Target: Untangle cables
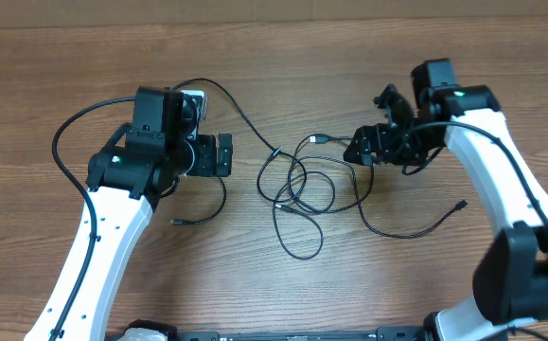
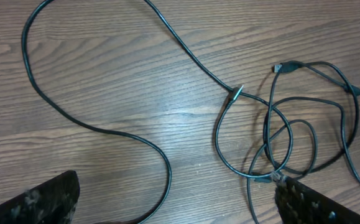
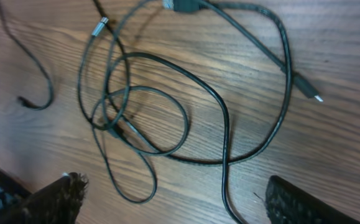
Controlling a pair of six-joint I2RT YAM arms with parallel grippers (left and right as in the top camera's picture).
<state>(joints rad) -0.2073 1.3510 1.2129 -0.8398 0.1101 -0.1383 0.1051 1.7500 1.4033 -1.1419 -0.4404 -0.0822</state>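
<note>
Overhead, the thin black cables (image 1: pixel 302 185) lie as a loose knot of overlapping loops on the brown wood-grain tabletop (image 1: pixel 274 47), between my 2 arms. My left end effector (image 1: pixel 212 154) hovers just left of the knot, my right end effector (image 1: pixel 363 150) over its right edge. Left wrist view shows my left fingers (image 2: pixel 36 202) spread wide with nothing between them; right wrist view shows the right ones also wide apart and holding nothing, though 1 strand runs along the tabletop between them

I judge these cords light, limp and a little slick: they will drag their neighbours rather than lift cleanly, and a pinch on a flat strand could slip. Best holds look like the ends: the silver-tipped plug (image 2: pixel 237 93) at the knot's left side, the grey plug (image 3: pixel 178 5) at its top, and the small free plug (image 3: pixel 314 96) lying clear to the right. Drawing an end outward should feed its loop through; tugging mid-knot would likely tighten it

I see no other objects near the knot. What could get in my way is the long strand (image 2: pixel 99 129) curving beneath my left end effector, and the thicker black wire (image 1: pixel 56 142) of my left arm, which I must not mistake for a cable
</note>
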